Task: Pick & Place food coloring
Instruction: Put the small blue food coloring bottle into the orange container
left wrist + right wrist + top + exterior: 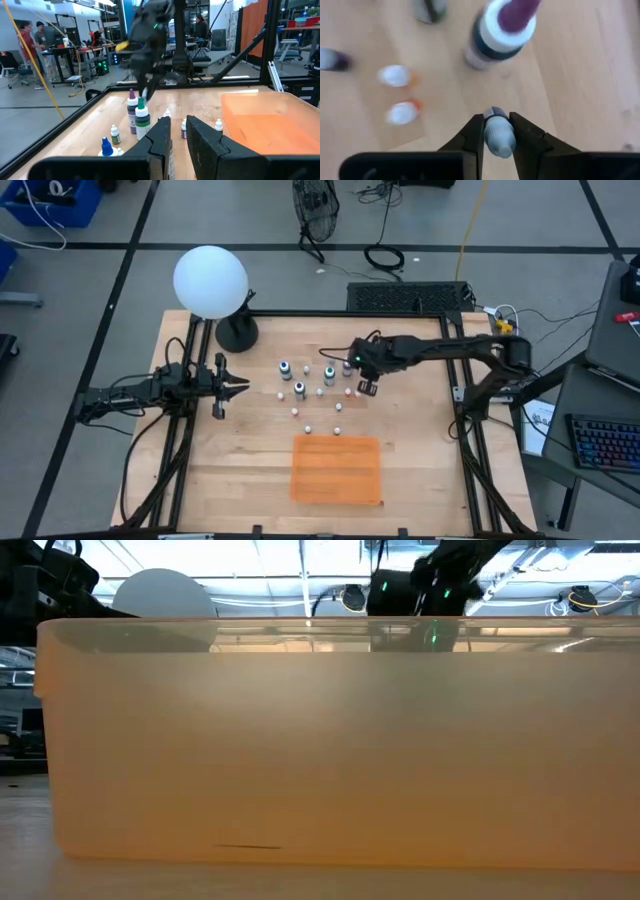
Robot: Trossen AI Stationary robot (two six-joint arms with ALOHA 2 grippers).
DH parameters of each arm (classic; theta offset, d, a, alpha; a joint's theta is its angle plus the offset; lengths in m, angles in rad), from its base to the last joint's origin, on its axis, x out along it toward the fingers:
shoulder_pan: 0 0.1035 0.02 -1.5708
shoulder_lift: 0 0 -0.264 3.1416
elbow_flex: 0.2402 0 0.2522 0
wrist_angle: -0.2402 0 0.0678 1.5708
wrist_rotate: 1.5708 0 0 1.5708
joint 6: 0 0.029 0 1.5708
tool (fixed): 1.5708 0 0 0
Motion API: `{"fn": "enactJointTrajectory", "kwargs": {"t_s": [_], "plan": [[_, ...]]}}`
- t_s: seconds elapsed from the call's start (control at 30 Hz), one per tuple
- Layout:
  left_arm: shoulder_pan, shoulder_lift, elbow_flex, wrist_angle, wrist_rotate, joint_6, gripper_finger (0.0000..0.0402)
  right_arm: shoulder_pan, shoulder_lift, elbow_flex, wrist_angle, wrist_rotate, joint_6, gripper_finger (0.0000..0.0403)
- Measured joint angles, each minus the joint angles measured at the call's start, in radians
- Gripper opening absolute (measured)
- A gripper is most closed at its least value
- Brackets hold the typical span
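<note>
Food coloring bottles (312, 385), approx a dozen tiny plastic containers, stand scattered mid wooden tabletop (220, 470), between the two arms and above the orange rectangular bin (336, 469) as seen from overhead. Mix of small dark round bottles w/ pale tops and smaller white droppers, some red/orange-bodied.

Right claw (498, 131): over the right side of the cluster, fingers closed onto one small white dropper bottle (498, 135), pinching it just under the cap. A larger dark bottle w/ white collar and purple tip (501, 31) stands just beyond it, not touching.

Left claw (177, 135): waiting at the tabletop's left edge, fingers nearly together, nothing held.

Handling, judged: bottles light, rigid-ish plastic, smooth and round, so prone to slip or twist in a pinch. Narrow bases make tipping likely; neighbours stand near enough to be knocked. Best hold appears to be across neck/shoulder below cap, as now.

Containers: translucent orange bin wall (320, 740) fills the low view; contents cannot be told there. Bin shows empty from overhead. All caps appear on.
</note>
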Motion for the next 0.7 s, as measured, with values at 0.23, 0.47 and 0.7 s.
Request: {"fn": "enactJointTrajectory", "kwargs": {"t_s": [0.23, 0.47, 0.7], "plan": [[0.0, 0.0, 0.0, 0.0, 0.0, 0.0, 0.0067, 0.174, -0.185, 0.0, -0.032, 0.046, 0.116, 0.006], [0.0, 0.0, 0.0, 0.0, 0.0, 0.0, 0.0067, 0.464, -0.276, 0.005, -0.02, 0.146, 0.283, 0.006], [0.0, 0.0, 0.0, 0.0, 0.0, 0.0, 0.0067, 0.765, -0.152, 0.192, -0.049, 0.274, 0.427, 0.006]]}}
